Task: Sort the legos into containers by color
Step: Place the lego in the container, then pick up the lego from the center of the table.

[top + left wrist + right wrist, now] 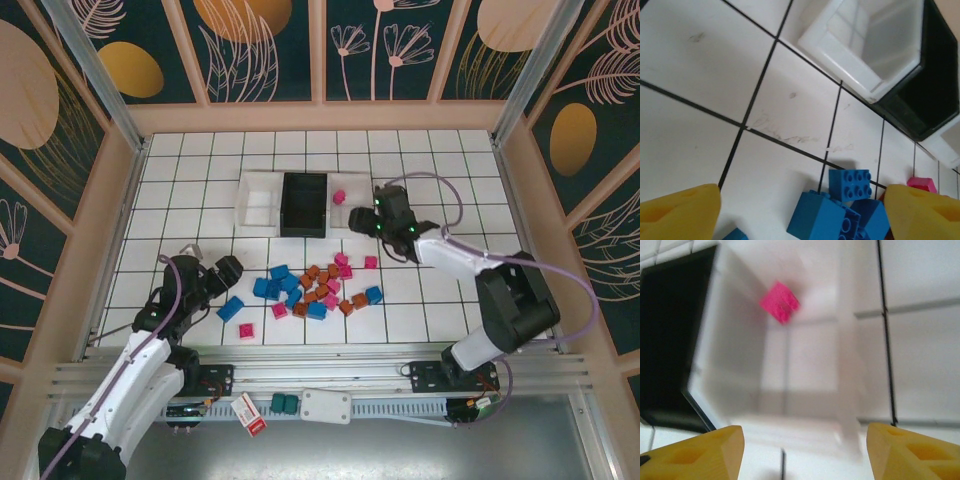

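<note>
It looks like a robot test cell in a lab. A white tiled tabletop (200,170) spreads beneath the right claw (372,212), framed panels (260,50) (painted with leaves and flowers) stand beyond it, and aluminium rails (300,372) run in front of it.

Desk (200,160): white tiles, smooth, slight sheen, dark grout lines, faint scuffs in the left wrist view. Legos (310,290): hard plastic, glossy, studded tops. White containers (258,200): thin translucent plastic, smooth. Black container (304,205): opaque plastic, dull sheen. Left claw (805,215) pads (680,212) and right claw (800,450) pads (910,450): yellow, matt, plastic look. Arm shells (120,392): white smooth plastic, black joints. Near rail (320,363): brushed metal. Frame (320,115): pale, matt, wood look.
</note>
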You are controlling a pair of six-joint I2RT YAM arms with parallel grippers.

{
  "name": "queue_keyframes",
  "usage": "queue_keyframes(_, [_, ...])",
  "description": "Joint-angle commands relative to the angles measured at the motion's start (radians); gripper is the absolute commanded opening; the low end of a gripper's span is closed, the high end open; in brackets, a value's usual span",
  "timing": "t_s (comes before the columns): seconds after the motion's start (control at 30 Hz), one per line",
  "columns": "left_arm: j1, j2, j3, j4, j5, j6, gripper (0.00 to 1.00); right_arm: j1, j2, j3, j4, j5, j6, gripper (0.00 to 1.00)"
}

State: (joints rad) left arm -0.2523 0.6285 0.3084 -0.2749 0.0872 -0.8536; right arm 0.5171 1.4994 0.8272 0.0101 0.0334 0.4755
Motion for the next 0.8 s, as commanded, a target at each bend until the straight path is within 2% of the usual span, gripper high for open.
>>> queue_keyframes(0.0, [-0.005,-0.014,-0.019,0.004,-0.017,-0.021,0.94,0.007,-0.068,-0.117,0.005,0.023,0.073,0.67])
queue_keyframes(0.17, [-0.005,0.008,-0.050,0.064,-0.010,-0.033,0.95,0.024,-0.083,-0.177,0.035,0.024,0.094,0.69])
queue_keyframes(0.37, [-0.005,0.026,-0.048,0.074,-0.010,-0.026,0.95,0.092,0.000,-0.154,0.018,0.079,0.107,0.69])
queue_keyframes(0.63, [-0.004,0.035,-0.033,0.066,-0.017,-0.021,0.96,0.122,0.054,-0.162,0.001,0.118,0.123,0.60])
queue_keyframes(0.77, [-0.005,0.055,-0.018,0.064,-0.022,-0.014,0.96,0.130,0.039,-0.178,0.021,0.095,0.110,0.47])
